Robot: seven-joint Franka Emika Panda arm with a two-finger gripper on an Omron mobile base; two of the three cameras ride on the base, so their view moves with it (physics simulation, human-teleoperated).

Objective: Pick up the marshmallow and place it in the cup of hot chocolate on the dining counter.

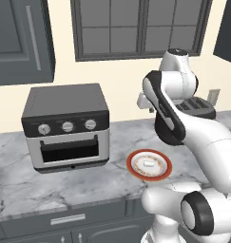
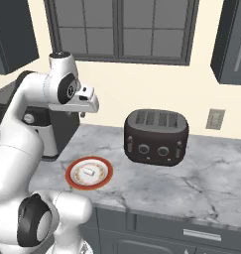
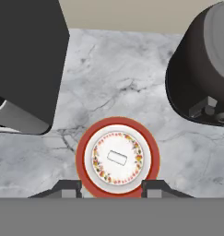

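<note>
**Mia:** When you look down from the hand, where is the marshmallow (image 3: 117, 157)?

**Ben:** It lies flat in the middle of the plate (image 3: 148, 159), the round white one with the orange-red rim. It is a tiny white block, turned a bit slantwise. From the left base camera I see it too (image 1: 149, 164), on that plate (image 1: 135, 165), and from the right base camera (image 2: 89, 172) as well.

**Mia:** And where is the plate?

**Ben:** On the grey marble counter (image 3: 118, 78), near the front edge. A toaster oven (image 1: 65, 126) stands to one side of it and a dark toaster (image 2: 156, 136) to the other. The plate sits between them and touches neither.

**Mia:** What are the fingers doing?

**Ben:** The gripper (image 3: 112, 188) hangs up above the plate. Its two fingers (image 3: 68, 188) are spread wide, one tip over each side of the plate's rim. Nothing is between them. They do not touch the marshmallow.

**Mia:** What else is there?

**Ben:** A window (image 2: 119, 30) on the cream wall behind, dark cabinets up high, and grey cabinet fronts under the counter.
</note>
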